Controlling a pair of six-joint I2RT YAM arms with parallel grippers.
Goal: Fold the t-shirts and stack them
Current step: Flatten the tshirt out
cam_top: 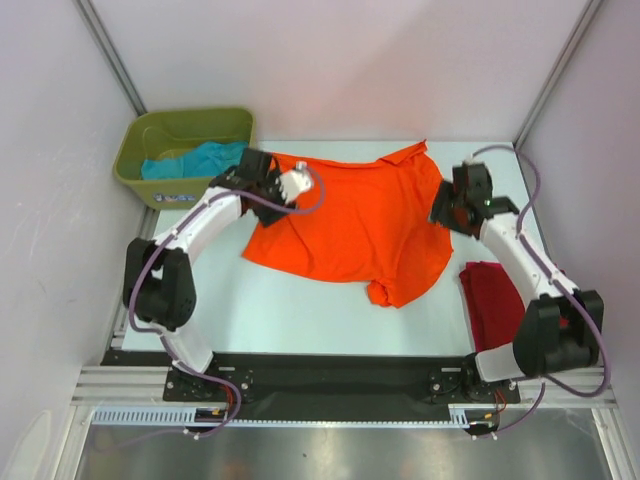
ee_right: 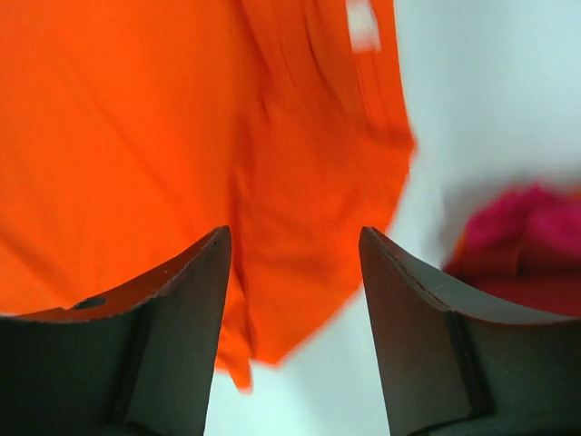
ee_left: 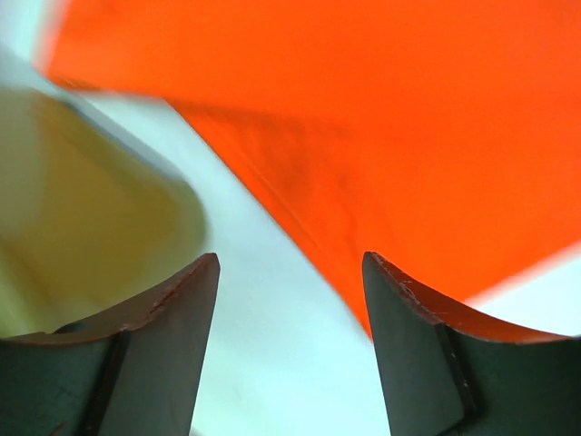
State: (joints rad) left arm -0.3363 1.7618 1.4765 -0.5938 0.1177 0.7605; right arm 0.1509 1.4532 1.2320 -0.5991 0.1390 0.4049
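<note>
arm bases sit at the near edge of the table (cam_top: 300, 315). far left, the olive-green bin (cam_top: 128, 150) holds the crumpled teal t-shirt (cam_top: 195, 160). beside it the left gripper (cam_top: 297, 183) hangs at the left edge of the orange t-shirt (cam_top: 355, 225), jaws spread, nothing between them. that shirt lies rumpled mid-table. the right gripper (cam_top: 440, 212) is at its right edge, jaws likewise apart and empty. the dark red t-shirt (cam_top: 490, 300) lies folded just beside it, far right.

You had nothing readable here; the white neck label (ee_right: 363, 24) on the orange t-shirt (ee_right: 136, 136) was just a blur.
</note>
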